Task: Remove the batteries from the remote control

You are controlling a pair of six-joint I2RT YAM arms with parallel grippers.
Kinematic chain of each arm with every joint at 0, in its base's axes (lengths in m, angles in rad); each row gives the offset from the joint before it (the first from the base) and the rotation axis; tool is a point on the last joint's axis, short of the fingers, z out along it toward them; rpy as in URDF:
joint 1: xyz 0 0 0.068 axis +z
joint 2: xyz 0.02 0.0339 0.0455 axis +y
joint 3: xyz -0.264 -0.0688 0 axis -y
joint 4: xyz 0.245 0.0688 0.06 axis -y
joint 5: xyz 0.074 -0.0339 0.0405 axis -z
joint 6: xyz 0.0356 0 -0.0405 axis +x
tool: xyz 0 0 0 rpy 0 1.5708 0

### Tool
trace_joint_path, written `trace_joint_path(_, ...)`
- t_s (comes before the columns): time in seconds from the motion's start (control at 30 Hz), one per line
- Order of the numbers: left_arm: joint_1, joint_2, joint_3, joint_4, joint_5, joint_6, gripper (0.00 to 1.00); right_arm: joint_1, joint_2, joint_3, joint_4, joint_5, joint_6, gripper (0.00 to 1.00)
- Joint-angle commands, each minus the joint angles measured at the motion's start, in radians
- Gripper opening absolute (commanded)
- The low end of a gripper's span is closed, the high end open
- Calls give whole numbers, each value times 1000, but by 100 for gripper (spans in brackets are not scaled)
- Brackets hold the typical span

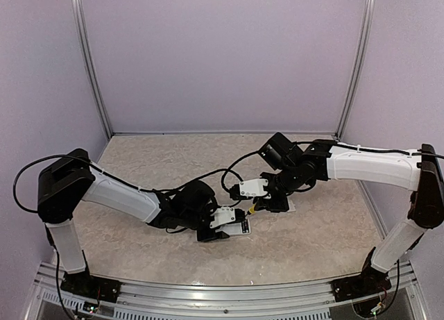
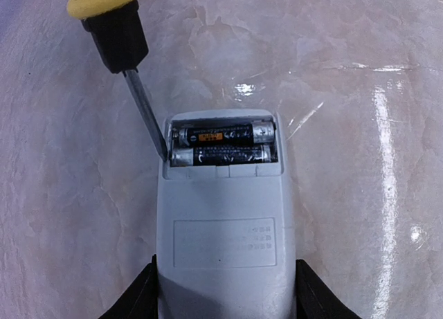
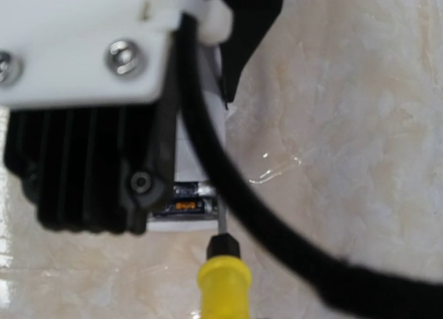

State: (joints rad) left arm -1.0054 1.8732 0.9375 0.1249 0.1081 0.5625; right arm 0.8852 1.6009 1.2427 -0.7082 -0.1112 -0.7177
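The white remote control (image 2: 225, 243) lies back-up on the table with its battery compartment open. Two dark batteries (image 2: 223, 143) lie side by side in it. They also show, blurred, in the right wrist view (image 3: 185, 205). My left gripper (image 2: 225, 306) is shut on the remote's near end, with one black finger (image 2: 138, 299) on each side. My right gripper (image 1: 266, 200) is shut on a yellow-handled screwdriver (image 3: 223, 284). The screwdriver's metal shaft (image 2: 145, 111) slants down, and its tip sits at the left end of the nearer battery. The right fingers are out of the right wrist view.
The marbled tabletop (image 2: 360, 194) surrounds the remote. A thick black cable (image 3: 277, 250) and the left gripper's body (image 3: 90, 160) block much of the right wrist view. In the top view, both arms meet at the table's middle and pale purple walls (image 1: 222, 56) enclose it.
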Motion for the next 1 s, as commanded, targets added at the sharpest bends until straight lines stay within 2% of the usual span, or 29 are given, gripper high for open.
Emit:
trace_joint_path(0.0,-4,3,-22,-59,-37,12,8,-7,0,-6,-14,-28,-5,0)
trace_joint_path(0.23,-3,3,-23,-53,-49,14,8,-2,-11,-26,-34,-102,-3,0)
trace_joint_path(0.77,-8,0,-26,-51,-62,18,8,-7,-16,-22,30,28,-1,0)
trace_joint_path(0.97,-10,3,-25,-53,-64,20,8,-15,-24,-23,54,23,9,0)
